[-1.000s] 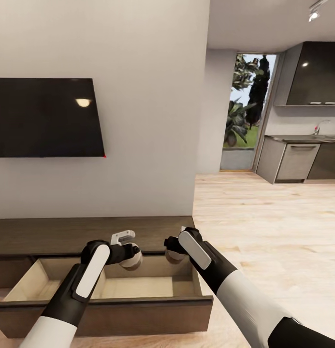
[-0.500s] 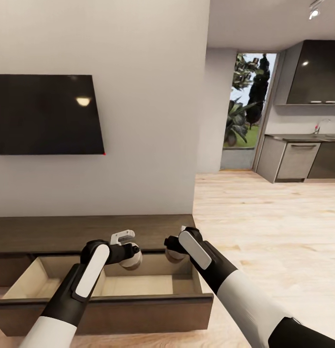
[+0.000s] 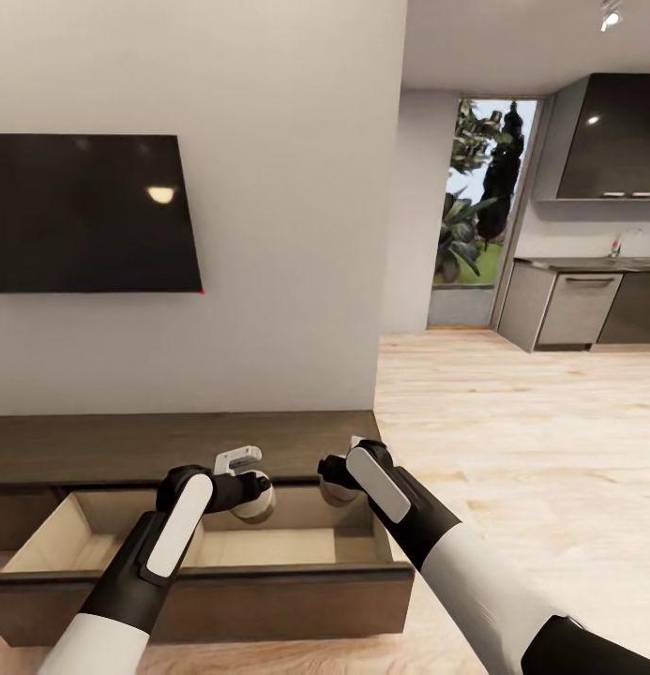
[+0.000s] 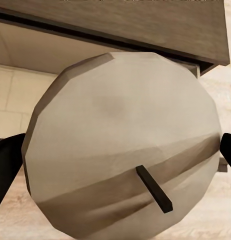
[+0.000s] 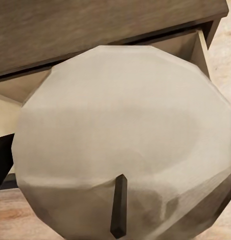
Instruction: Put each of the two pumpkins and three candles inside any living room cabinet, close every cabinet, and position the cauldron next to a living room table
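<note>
Both grippers clamped on candles over open drawer
Left gripper [image 3: 238, 459] w/ candle [image 4: 123, 150], right gripper [image 3: 343, 466] w/ candle [image 5: 123, 142]; releasing too far fwd could drop them short of the cabinet [image 3: 296, 445] drawer [image 3: 212, 586]

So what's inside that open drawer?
The open drawer shows a bare pale wood floor where visible. The left gripper and right gripper, each holding a candle, hide parts of it.

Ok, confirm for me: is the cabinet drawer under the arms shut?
No: in the head view the drawer of the cabinet stands pulled out, its pale interior exposed.
</note>
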